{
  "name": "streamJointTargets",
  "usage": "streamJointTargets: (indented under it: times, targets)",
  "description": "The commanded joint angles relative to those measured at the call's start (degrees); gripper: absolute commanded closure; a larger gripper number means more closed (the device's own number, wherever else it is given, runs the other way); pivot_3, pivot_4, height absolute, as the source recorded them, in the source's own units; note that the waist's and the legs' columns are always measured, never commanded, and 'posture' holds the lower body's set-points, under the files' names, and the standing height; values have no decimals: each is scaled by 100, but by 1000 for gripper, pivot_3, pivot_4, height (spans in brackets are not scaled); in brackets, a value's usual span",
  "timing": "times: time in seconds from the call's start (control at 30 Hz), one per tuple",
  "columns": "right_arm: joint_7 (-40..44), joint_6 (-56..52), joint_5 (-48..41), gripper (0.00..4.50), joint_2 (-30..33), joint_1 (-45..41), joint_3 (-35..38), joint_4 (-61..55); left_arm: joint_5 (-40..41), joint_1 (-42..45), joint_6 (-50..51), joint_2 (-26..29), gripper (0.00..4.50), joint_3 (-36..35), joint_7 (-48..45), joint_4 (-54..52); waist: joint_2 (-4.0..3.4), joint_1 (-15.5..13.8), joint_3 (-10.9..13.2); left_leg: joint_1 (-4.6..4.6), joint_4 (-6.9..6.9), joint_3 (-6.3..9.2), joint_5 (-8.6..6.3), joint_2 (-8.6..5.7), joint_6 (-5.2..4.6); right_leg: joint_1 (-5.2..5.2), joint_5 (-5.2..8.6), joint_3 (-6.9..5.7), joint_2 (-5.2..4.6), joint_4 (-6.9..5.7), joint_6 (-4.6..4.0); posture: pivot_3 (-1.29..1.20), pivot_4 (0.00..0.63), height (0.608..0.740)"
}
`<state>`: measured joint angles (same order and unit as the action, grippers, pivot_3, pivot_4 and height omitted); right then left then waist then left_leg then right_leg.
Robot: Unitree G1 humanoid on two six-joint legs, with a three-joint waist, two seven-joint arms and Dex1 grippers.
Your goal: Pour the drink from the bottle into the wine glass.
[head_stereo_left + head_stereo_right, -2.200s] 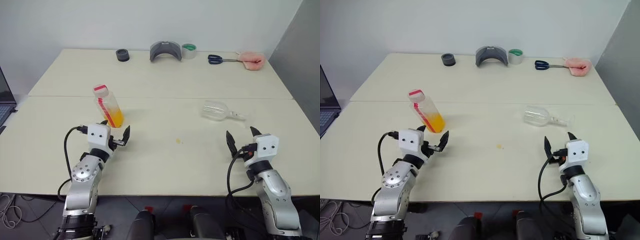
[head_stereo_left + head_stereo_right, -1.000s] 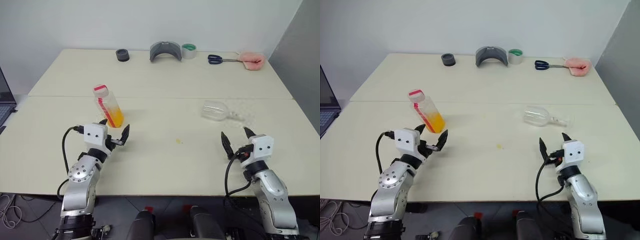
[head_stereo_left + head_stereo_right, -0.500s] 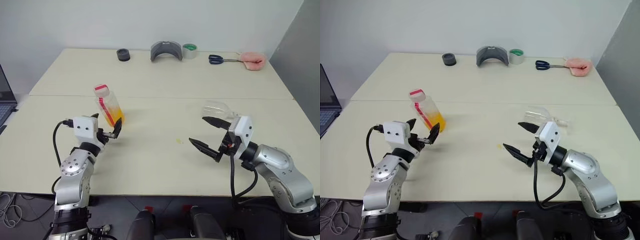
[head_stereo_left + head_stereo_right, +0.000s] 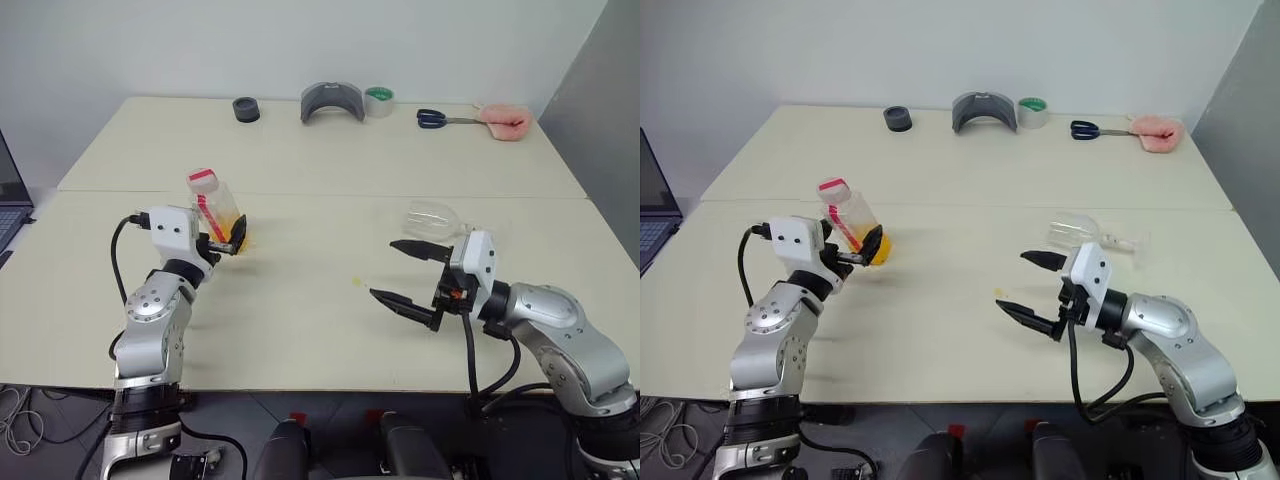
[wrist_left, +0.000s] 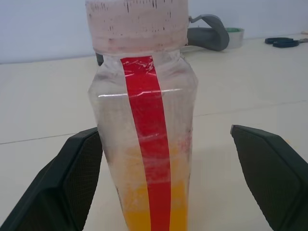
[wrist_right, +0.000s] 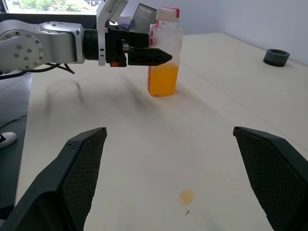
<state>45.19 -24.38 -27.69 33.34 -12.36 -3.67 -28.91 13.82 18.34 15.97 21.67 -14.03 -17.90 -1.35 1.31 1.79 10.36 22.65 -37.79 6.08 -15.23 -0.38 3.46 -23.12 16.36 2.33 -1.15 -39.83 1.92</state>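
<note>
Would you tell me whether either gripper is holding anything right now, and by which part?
Nothing is held. The left gripper stands open around the bottle, its fingers not closed on the body; the right gripper is open over the table.

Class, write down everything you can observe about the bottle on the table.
The bottle is small, clear and plastic-looking, with a squarish body, a red stripe running down its side and a pale cap with a red band. Orange-yellow drink fills only its lower part. It stands upright and capped on the cream table, near the robot's left side. The open left gripper has a finger on either side of it; whether the fingers touch it cannot be told.
</note>
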Motion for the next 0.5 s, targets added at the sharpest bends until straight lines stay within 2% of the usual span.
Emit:
streamJointTargets:
  times: [0.03, 0.2, 0.5]
  targets:
    - [85, 14, -65, 0, 33, -213, 20, -149, -37, 283, 18, 96, 28, -9, 60, 46, 0, 0, 0, 0, 0, 0, 0, 0, 0, 0, 0, 0, 0, 0, 0, 0, 150, 740]
    - [112, -361, -455, 0, -70, -507, 35, -140, -132, 656, -34, 150, 28, -6, 111, 422, 0, 8, 0, -1, 0, 1, 0, 1, 0, -1, 0, -1, 1, -1, 0, 0, 150, 740]
    - [78, -568, -480, 0, -200, -933, -19, -1, -178, 1066, 98, 154, 28, 24, 212, 667, 0, 2, 0, 6, -4, 4, 0, -1, 1, -5, -1, -3, -1, -1, 0, 0, 150, 740]
